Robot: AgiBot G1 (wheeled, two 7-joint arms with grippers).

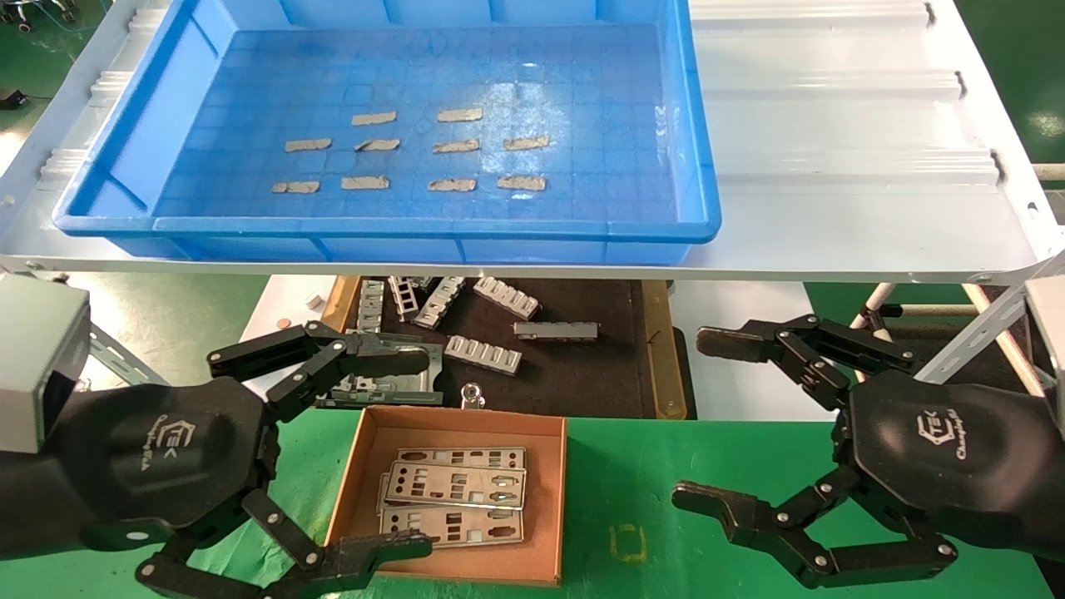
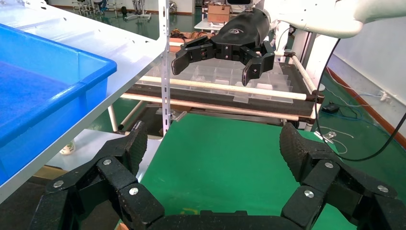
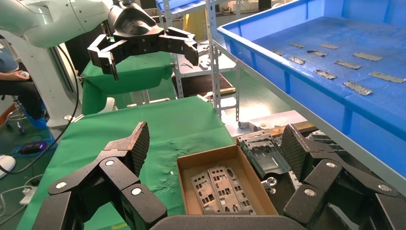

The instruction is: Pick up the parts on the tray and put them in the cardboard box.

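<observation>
The blue tray (image 1: 699,200) sits on the white shelf at the back and holds only tan tape strips (image 1: 453,148); no parts lie in it. Silver punched parts (image 1: 456,487) lie stacked in the brown cardboard box (image 1: 549,507) on the green table, also visible in the right wrist view as parts (image 3: 218,189) in the box (image 3: 182,175). My left gripper (image 1: 399,453) hovers open at the box's left side, empty. My right gripper (image 1: 715,420) hangs open over the green cloth to the right of the box, empty. The tray's rim (image 2: 72,72) shows in the left wrist view.
A dark wooden-edged tray (image 1: 657,358) of ribbed grey brackets (image 1: 482,353) lies under the shelf, just behind the box. A larger grey metal bracket (image 3: 265,155) and an eye bolt (image 1: 473,395) rest by the box's far wall. The white shelf (image 1: 832,166) overhangs above.
</observation>
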